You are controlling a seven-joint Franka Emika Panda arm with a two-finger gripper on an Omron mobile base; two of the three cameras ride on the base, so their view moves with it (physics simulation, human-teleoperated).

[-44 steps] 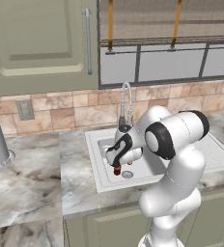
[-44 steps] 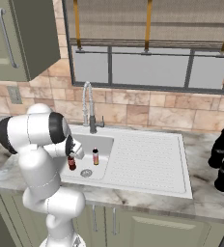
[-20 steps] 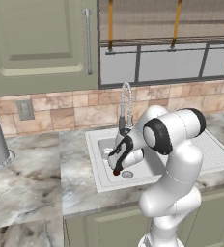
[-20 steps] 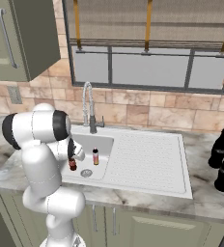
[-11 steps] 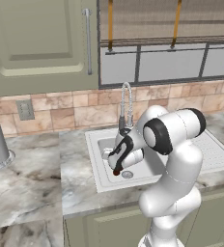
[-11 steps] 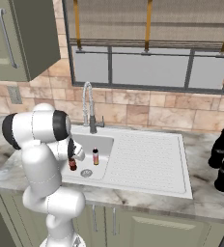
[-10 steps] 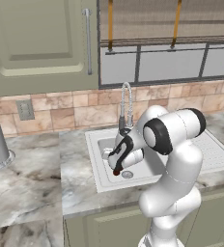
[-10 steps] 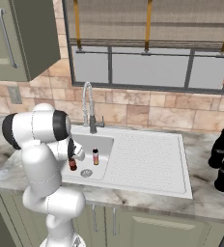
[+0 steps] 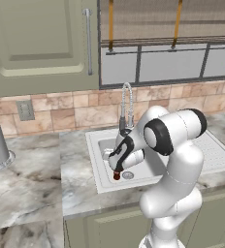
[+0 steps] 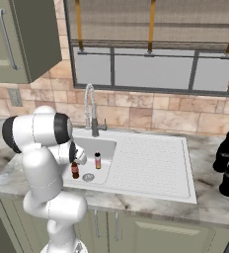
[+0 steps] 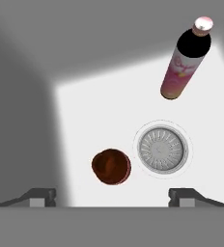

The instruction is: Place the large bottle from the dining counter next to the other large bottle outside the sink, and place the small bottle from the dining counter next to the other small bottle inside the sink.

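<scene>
The gripper (image 11: 112, 195) has its jaws wide apart above the brown bottle (image 11: 111, 166), which stands in the sink (image 11: 94, 120) near the pink bottle (image 11: 184, 62), so next the arm should lower around it and close the jaws

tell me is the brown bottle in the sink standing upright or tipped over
Upright. The hand view looks straight down on the small brown bottle, round beside the drain; the right base view shows it standing in the sink.

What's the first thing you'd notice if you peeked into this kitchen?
The big white robot arm bending down over the pale rectangular sink. Its end effector hangs open right above a short brown glass bottle standing beside the round drain. Two tall black cola bottles stand together on the counter right of the sink.
</scene>
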